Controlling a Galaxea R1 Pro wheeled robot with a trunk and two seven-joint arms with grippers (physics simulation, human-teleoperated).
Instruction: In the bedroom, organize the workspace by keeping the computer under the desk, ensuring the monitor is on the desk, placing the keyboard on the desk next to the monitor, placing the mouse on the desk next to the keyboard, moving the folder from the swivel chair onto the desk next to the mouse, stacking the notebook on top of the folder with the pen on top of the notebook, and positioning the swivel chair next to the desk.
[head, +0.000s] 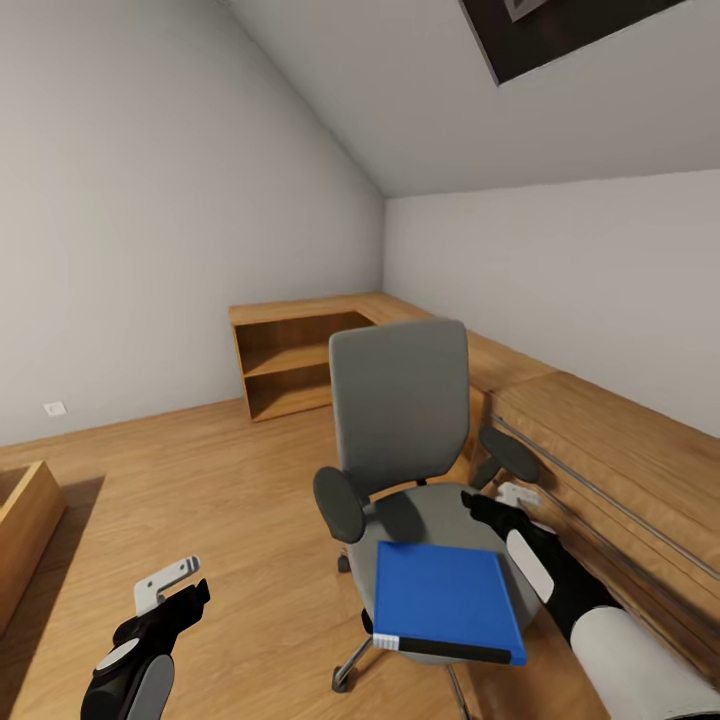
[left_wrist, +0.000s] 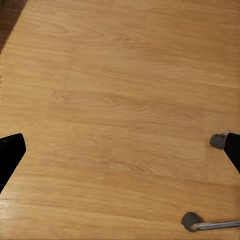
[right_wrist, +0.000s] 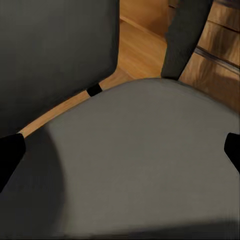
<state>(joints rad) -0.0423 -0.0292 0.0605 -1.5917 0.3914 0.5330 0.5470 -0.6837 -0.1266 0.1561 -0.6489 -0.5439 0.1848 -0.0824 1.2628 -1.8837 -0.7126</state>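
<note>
The grey swivel chair (head: 400, 400) stands in the middle of the head view, its seat facing me. A blue folder (head: 445, 600) with a dark spine lies flat on the front of the seat (right_wrist: 150, 160). My right gripper (head: 490, 505) hovers open just above the seat's right side, behind the folder and beside the right armrest (head: 510, 452). In the right wrist view the two fingertips (right_wrist: 10, 155) stand wide apart over the grey cushion, with the backrest (right_wrist: 55, 55) beyond. My left gripper (head: 180, 590) hangs open over the bare floor left of the chair, holding nothing.
A long wooden surface (head: 620, 440) runs along the right wall, close behind the chair. A low open wooden shelf (head: 290, 365) sits in the far corner. A wooden box edge (head: 25, 520) shows at left. A chair caster (left_wrist: 191, 221) lies below my left gripper (left_wrist: 120, 152).
</note>
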